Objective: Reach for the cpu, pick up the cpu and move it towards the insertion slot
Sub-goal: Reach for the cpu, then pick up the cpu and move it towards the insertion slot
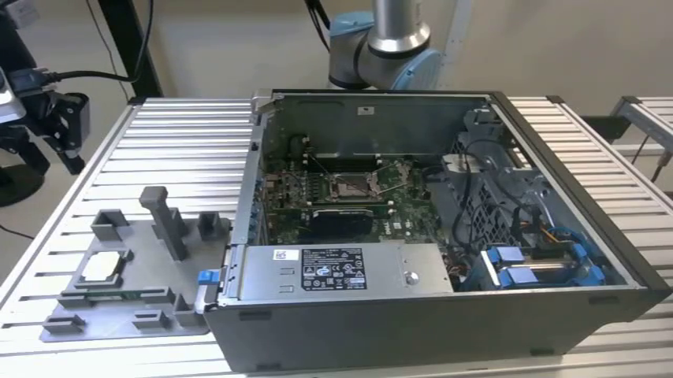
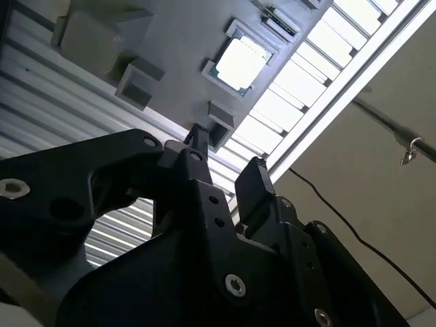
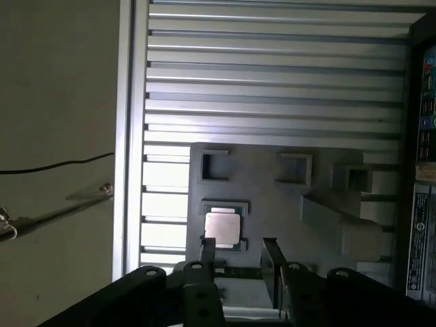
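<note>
Gripper (image 3: 238,253) was open and empty, still well away from the cpu (image 3: 223,227), cpu lay on a grey tray (image 1: 126,319) at the exterior view's lower left, insertion slot (image 1: 351,186) sat inside the computer box (image 1: 421,335).

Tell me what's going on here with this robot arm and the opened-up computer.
The arm is going for a processor chip. Its gripper is open and holds nothing, and it points at the grey fixture plate beside the open computer case. The cpu lies flat in its holder on that plate, well away from the fingertips and not yet picked up. The insertion slot sits on the motherboard inside the case, off to the exterior view's right of the plate.
</note>
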Motion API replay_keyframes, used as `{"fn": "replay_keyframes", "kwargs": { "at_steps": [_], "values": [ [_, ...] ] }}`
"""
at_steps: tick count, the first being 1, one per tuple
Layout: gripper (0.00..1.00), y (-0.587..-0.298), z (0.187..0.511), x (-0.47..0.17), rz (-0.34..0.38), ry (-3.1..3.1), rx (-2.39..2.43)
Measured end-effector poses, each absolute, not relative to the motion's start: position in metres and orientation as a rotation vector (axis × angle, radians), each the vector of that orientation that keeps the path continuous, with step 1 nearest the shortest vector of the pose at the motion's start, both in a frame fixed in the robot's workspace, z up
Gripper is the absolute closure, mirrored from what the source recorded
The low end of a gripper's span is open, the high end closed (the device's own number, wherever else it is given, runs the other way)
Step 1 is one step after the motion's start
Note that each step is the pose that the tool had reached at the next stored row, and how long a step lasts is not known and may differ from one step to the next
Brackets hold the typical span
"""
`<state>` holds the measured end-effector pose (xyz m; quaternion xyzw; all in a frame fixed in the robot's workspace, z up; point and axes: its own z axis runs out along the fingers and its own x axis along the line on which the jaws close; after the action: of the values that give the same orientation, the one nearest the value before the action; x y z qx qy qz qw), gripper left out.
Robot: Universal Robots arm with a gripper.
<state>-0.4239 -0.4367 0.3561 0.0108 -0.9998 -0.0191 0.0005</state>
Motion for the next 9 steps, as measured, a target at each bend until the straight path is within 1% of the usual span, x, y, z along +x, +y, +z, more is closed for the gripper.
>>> {"fn": "replay_keyframes", "kwargs": {
  "at_steps": [9],
  "values": [
    [0.0, -0.4368, 0.3557, -0.4239, -0.06, -3.14, 0.036]
  ]
}}
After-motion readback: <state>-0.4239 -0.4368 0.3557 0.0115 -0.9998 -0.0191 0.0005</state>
